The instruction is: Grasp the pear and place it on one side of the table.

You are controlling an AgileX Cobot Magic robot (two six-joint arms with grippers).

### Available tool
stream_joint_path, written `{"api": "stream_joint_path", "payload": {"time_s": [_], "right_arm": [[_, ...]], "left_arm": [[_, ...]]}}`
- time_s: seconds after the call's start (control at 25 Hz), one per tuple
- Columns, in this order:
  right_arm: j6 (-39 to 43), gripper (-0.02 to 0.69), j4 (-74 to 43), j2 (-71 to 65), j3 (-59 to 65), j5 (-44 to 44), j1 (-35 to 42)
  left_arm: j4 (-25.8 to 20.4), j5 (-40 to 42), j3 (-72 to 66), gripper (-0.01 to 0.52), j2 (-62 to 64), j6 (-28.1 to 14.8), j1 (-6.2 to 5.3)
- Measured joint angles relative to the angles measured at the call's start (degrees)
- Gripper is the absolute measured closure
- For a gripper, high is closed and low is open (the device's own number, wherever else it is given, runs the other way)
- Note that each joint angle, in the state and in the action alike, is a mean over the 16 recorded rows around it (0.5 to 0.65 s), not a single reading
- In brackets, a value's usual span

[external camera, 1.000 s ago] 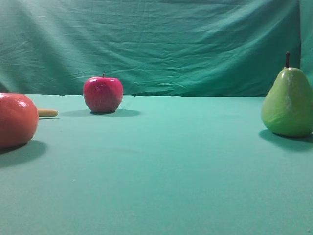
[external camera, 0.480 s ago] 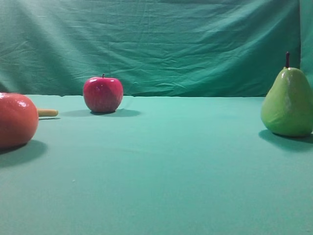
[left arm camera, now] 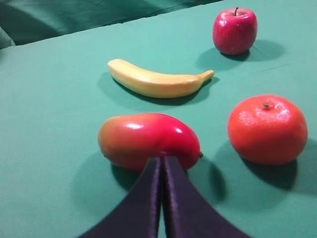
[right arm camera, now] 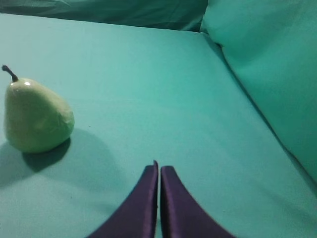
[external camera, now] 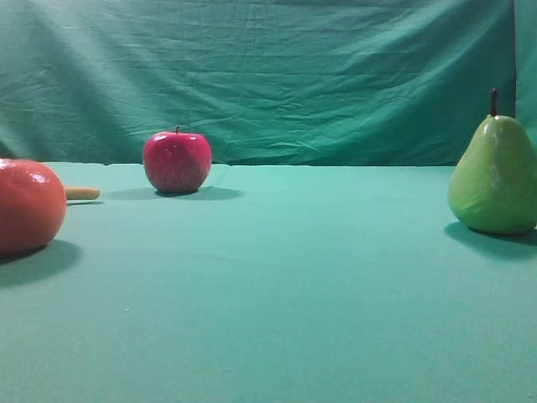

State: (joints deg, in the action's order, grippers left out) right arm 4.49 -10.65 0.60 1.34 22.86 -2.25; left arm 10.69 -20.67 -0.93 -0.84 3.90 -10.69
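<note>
The yellow-green pear with its dark stem stands upright on the teal table at the far right of the exterior view. In the right wrist view the pear stands to the left of and beyond my right gripper, which is shut with nothing in it and well apart from the fruit. My left gripper is shut and empty too, its tips just in front of a red-orange mango. Neither gripper appears in the exterior view.
A red apple sits at the back left, a large orange fruit at the left edge, with a banana behind it. The green backdrop rises behind the table. A cloth fold rises to the right of the right gripper.
</note>
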Motion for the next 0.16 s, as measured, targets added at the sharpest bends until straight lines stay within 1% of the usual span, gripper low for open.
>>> {"api": "stream_joint_path", "payload": {"time_s": [0.16], "right_arm": [[-0.1,0.665,0.0,0.0,0.0,0.0,0.0]], "left_arm": [[0.0,0.0,0.0,0.514,0.0,0.0,0.0]]}}
